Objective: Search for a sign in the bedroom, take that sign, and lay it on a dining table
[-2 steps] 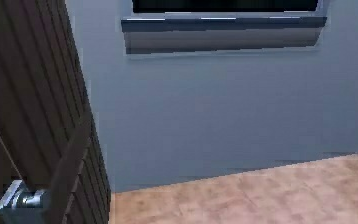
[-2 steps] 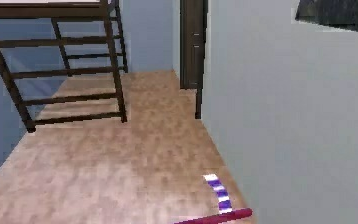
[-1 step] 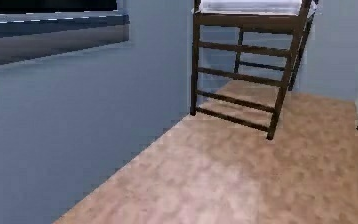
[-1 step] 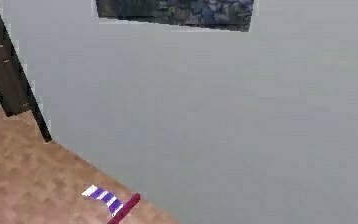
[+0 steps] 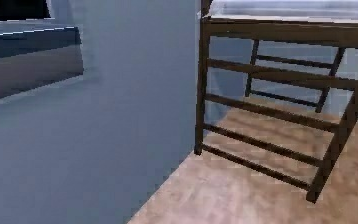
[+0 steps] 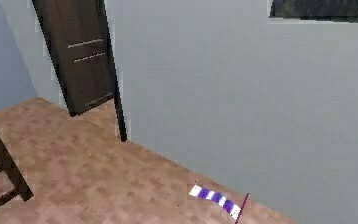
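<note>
Right now you're looking, in the forward view, at a pale blue-grey wall [image 5: 137, 110] w/ a shelf or cabinet at upper left. At right stands a dark wooden bed frame [image 5: 200, 90] w/ ladder-like slats. It sits hard by the wall, prob. tucked into the room's corner to leave the wood floor [image 5: 237, 185] free. It's the nearest thing to a holder: a pale mattress [image 5: 287, 8] lies on its top rail, and bare floor shows under it.

Out to the arm side you have a dark door [image 6: 79, 50] at upper left and the lower edge of a dark framed picture at upper right. A small striped strip [image 6: 212, 197], blue and white, lies flat on the floor near the foot of the wall. A thin dark red rod [image 6: 245, 205] sits just beside it. This may be the sign you're after, lying as if dropped, but it's too small to tell for sure.

Gripper state: you can't tell from these views.
</note>
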